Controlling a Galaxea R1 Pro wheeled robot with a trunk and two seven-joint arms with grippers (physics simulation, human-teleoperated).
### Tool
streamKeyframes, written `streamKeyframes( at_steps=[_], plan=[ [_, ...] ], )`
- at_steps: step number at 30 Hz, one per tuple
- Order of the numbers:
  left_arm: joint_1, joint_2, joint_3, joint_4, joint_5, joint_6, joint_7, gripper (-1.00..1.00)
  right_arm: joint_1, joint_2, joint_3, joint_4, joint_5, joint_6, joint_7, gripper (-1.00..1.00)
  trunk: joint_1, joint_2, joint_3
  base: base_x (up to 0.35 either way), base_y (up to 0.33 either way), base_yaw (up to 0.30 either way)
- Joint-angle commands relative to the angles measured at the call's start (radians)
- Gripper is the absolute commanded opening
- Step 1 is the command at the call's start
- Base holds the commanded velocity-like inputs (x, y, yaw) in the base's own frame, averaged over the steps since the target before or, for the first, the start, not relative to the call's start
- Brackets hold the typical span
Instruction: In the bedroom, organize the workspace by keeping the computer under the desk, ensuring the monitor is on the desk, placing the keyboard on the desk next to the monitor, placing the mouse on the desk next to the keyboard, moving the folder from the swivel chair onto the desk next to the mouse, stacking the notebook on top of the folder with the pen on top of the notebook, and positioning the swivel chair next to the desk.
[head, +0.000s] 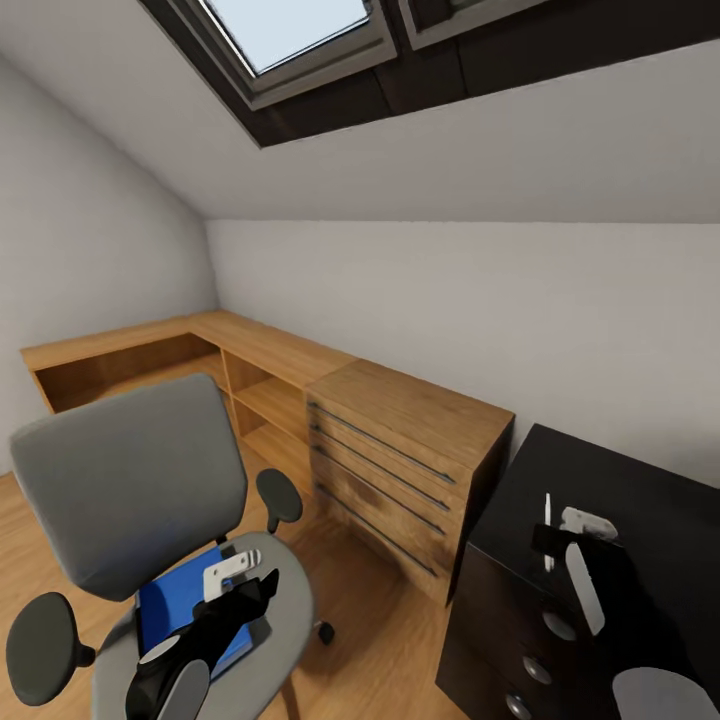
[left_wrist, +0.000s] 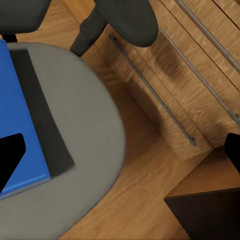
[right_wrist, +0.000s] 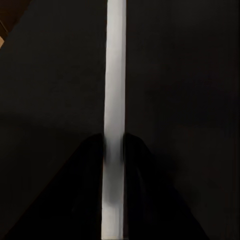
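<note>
The room was an attic bedroom with a sloped white ceiling, a skylight (head: 290, 30) and a wooden floor (head: 380, 620). A light wooden drawer unit (head: 400, 460) stood against the far wall, joined to a low wooden shelf (head: 150, 355) running into the corner. The black tabletop (head: 600, 480) lay at my right, just beside the drawer unit.

The swivel chair (head: 130, 480) stood at my left, its grey seat facing me, apart from the tabletop. The folder (head: 175, 600) lay flat on the seat. My left claw (head: 245, 590) hovered over the folder's near edge; in the left wrist view one dark fingertip (left_wrist: 10, 160) overlapped the blue folder (left_wrist: 20, 125) and the other showed far off at the frame's opposite side, so the claw stood wide and held nothing.

My right claw (head: 548, 545) was over the tabletop, closed on the pen (head: 547, 520), which lay level between the fingers. In the right wrist view the pen (right_wrist: 115, 100) ran as a pale strip from between the two dark fingers (right_wrist: 87, 190) against the black tabletop (right_wrist: 190, 75).
</note>
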Motion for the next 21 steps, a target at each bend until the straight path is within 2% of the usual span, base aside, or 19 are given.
streamKeyframes(
  at_steps=[1, 3, 5, 8, 9, 11, 16, 21],
  plan=[
    [-0.001, 0.001, -0.002, -0.001, 0.011, 0.001, 0.010, 1.00, -0.013, -0.006, 0.000, 0.022, -0.015, 0.002, -0.006, -1.00, 0.000, -0.001, -0.001, 0.002, 0.000, 0.000],
    [-0.001, 0.001, -0.013, 0.002, 0.010, 0.001, 0.010, 1.00, -0.077, -0.038, 0.000, 0.144, -0.021, -0.020, -0.006, -1.00, 0.000, -0.001, -0.001, 0.001, 0.000, 0.000],
    [-0.001, 0.001, -0.029, 0.003, 0.011, 0.000, 0.010, 1.00, -0.119, -0.058, 0.000, 0.243, -0.023, -0.058, -0.005, -1.00, 0.000, -0.001, -0.001, 0.000, 0.000, 0.000],
    [-0.001, 0.001, -0.039, 0.004, 0.010, 0.000, 0.010, 1.00, -0.152, -0.067, 0.001, 0.323, -0.022, -0.104, -0.004, -1.00, 0.000, -0.001, -0.001, 0.000, 0.000, 0.000],
    [-0.001, 0.001, -0.050, 0.004, 0.010, 0.000, 0.010, 1.00, -0.177, -0.072, 0.003, 0.392, -0.018, -0.154, -0.004, -1.00, 0.000, -0.001, -0.001, 0.000, 0.000, 0.000],
    [-0.001, 0.002, -0.059, 0.004, 0.011, 0.000, 0.010, 1.00, -0.201, -0.074, 0.004, 0.454, -0.016, -0.191, -0.004, -1.00, 0.000, -0.001, -0.001, 0.000, 0.000, 0.000],
    [-0.001, 0.002, -0.065, 0.004, 0.011, 0.000, 0.010, 1.00, -0.229, -0.071, 0.009, 0.528, -0.012, -0.217, -0.004, -1.00, 0.000, -0.001, -0.001, 0.011, 0.000, 0.000],
    [-0.001, 0.002, -0.065, 0.004, 0.011, 0.000, 0.010, 1.00, -0.232, -0.069, 0.011, 0.535, -0.012, -0.218, -0.006, -1.00, 0.000, -0.001, -0.001, 0.081, 0.000, 0.000]
  ],
)
